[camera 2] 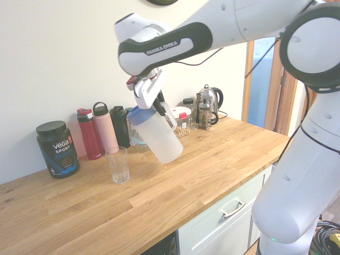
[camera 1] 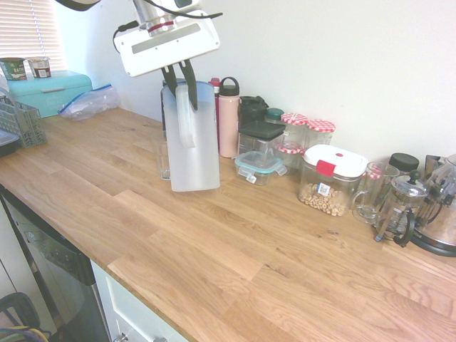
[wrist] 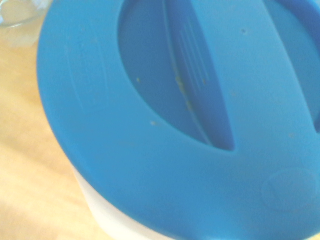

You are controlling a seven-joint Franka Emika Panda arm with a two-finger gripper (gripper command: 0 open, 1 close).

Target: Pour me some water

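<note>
A tall frosted jug (camera 1: 192, 146) with a blue lid (camera 2: 139, 115) and white handle (camera 1: 185, 121) hangs over the wooden counter (camera 1: 235, 249). It is tilted, with its lid end leaning toward a small clear ribbed glass (camera 2: 118, 164). My gripper (camera 1: 184, 92) comes down from above and is shut on the jug's handle (camera 2: 169, 116). The water itself does not show through the frosted wall. In the wrist view the blue lid (wrist: 190, 115) fills the picture, with the glass (wrist: 15, 15) at a corner. In the first exterior view the glass (camera 1: 164, 160) stands upright, half hidden behind the jug.
Along the wall stand a pink bottle (camera 1: 229, 117), a red bottle (camera 2: 89, 133), a black Vega tub (camera 2: 57, 149), several food containers (camera 1: 331, 178), a French press (camera 1: 402, 206) and a kettle (camera 1: 442, 221). A teal bread box (camera 1: 50, 89) and a dish rack (camera 1: 18, 121) sit at the far end.
</note>
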